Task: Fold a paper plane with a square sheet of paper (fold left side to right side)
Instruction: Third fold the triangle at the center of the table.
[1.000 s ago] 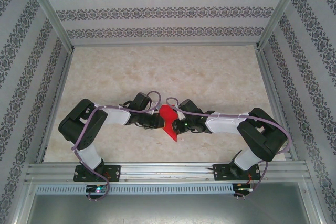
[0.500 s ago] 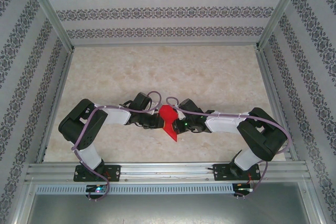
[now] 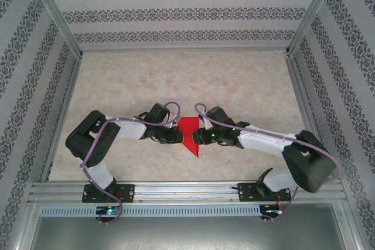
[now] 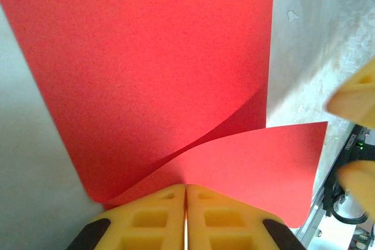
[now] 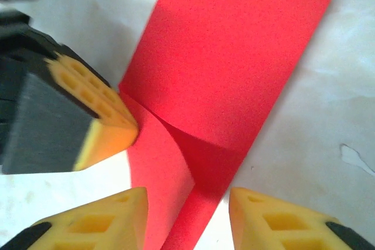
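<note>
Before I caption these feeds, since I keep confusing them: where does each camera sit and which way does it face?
Top external: above and behind the arm bases, looking down on the table; both arms reach the red sheet.
Left wrist: on the left arm, looking along its left fingers, shut on the sheet's curled flap.
Right wrist: on the right arm, looking down between its open right fingers at the sheet.
Shared: both wrist views show the flap and the other arm's fingers.
</note>
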You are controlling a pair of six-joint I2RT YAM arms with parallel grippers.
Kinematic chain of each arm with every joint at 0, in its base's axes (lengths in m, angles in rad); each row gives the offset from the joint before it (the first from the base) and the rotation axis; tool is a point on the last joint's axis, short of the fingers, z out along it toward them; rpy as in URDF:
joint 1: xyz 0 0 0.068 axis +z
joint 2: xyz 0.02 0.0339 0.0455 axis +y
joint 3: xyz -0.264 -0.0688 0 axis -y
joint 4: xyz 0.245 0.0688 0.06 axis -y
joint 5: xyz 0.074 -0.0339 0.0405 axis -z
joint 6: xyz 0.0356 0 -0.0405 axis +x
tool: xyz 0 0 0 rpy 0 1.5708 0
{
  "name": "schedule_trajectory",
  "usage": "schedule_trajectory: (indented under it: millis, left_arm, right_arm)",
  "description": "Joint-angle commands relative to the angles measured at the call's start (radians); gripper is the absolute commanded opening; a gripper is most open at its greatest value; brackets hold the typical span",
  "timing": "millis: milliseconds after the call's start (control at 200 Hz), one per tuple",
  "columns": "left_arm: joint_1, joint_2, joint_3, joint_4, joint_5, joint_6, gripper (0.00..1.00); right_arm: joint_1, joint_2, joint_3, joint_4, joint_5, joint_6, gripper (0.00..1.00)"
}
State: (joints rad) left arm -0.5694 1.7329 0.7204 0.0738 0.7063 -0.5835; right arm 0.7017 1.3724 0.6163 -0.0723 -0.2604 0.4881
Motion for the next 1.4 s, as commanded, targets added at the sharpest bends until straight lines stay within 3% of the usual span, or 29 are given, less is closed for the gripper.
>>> schedule_trajectory:
  millis: [0, 170, 345, 675, 1394]
  left_arm:
    - [-0.006, 0.048, -0.022, -0.099, -0.088, 0.008, 0.08]
    - [-0.007, 0.045, -0.018, -0.101, -0.092, 0.007, 0.09]
    - [-0.006, 0.047, -0.012, -0.109, -0.099, 0.010, 0.09]
    - [-0.006, 0.047, -0.005, -0.120, -0.100, 0.013, 0.09]
    - [-0.006, 0.049, 0.006, -0.138, -0.103, 0.023, 0.09]
  right_arm:
    - [-0.008, -0.092, -0.053, -0.030, -0.034, 0.049, 0.42]
    - [0.027, -0.202, -0.129, 0.005, -0.131, 0.161, 0.21]
    - [0.136, -0.188, -0.143, 0.100, -0.151, 0.252, 0.05]
    - [0.186, 0.009, -0.083, 0.181, -0.097, 0.280, 0.01]
    - [0.131, 0.051, -0.128, 0.166, -0.073, 0.291, 0.00]
